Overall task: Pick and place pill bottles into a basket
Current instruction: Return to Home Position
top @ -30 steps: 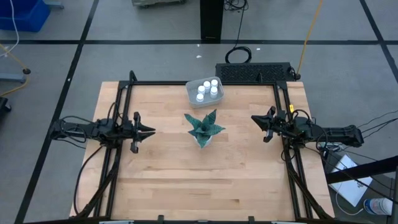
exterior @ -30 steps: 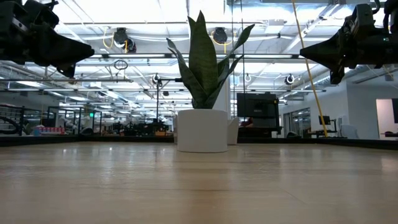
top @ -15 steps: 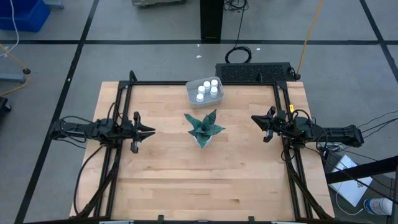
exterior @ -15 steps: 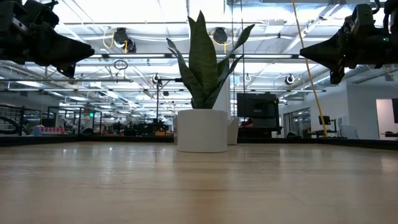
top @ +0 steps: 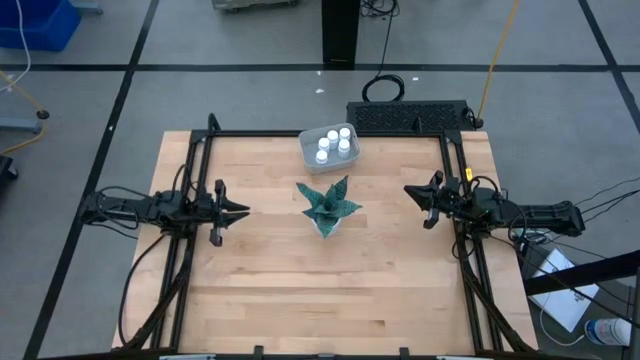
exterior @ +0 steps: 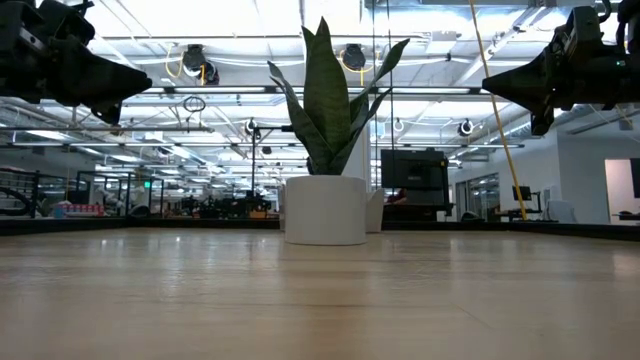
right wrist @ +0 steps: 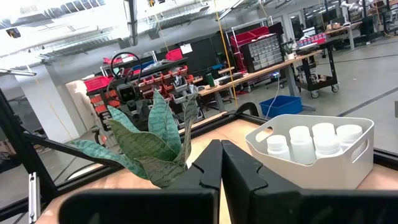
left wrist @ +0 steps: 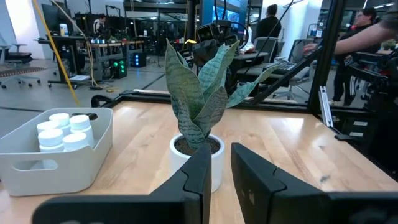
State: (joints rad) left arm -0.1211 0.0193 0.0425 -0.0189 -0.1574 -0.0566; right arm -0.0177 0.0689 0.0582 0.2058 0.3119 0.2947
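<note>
Either side of plant [top: 328, 207], left gripper [top: 243, 210] barely parted, right gripper [top: 410, 191] closed, both empty

no legible txt, labels or nos. anywhere in view.

— What surrounds the wooden bench [top: 270, 300]?
— A grey floor [top: 250, 100] crossed by black lines [top: 250, 67]. A blue bin [top: 38, 22] sits at 1 far corner, and a black post [top: 340, 30] stands beyond the bench's far edge.
— And the wider room?
— It is an open workshop: bright ceiling lights [exterior: 200, 20], a dark monitor [exterior: 414, 170], shelves of red bins [right wrist: 252, 37], long worktables [right wrist: 273, 65], and people [left wrist: 269, 22] in the distance.
</note>
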